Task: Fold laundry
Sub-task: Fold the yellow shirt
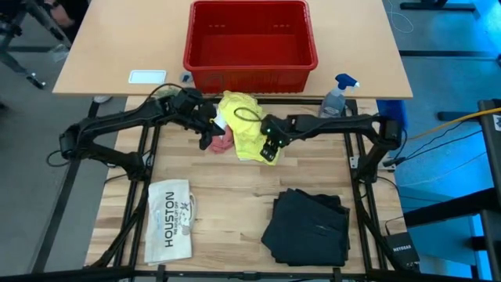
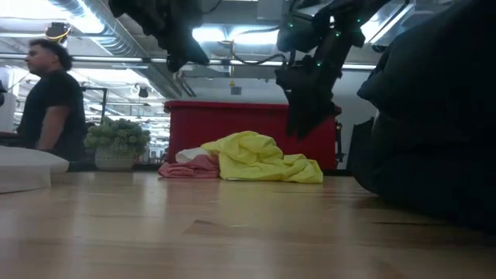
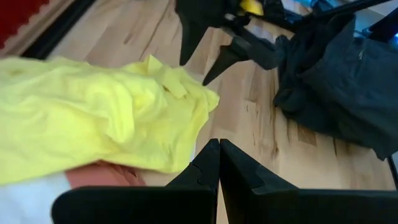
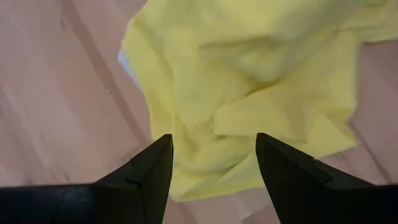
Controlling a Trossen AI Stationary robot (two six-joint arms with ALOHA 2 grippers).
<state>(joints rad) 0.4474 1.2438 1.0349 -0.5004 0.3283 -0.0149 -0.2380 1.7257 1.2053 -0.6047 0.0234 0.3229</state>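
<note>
Right wrist view, as we list it: right gripper (image 4: pixel 214 163) fingers spread, directly over the yellow T-shirt (image 4: pixel 261 81); in the left wrist view, left gripper (image 3: pixel 217 163) fingers pressed together beside it.

We look straight down on the table (image 1: pixel 235 211); low, level across it; both wrist cameras hover close, sharing the yellow T-shirt (image 4: pixel 261 81).

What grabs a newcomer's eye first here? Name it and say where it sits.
The crumpled yellow T-shirt lies mid-table in front of the red basket, with the open right gripper above it. The shut left gripper hangs beside it, over the pink cloth. The black trousers lie heaped at the table's near right.
</note>
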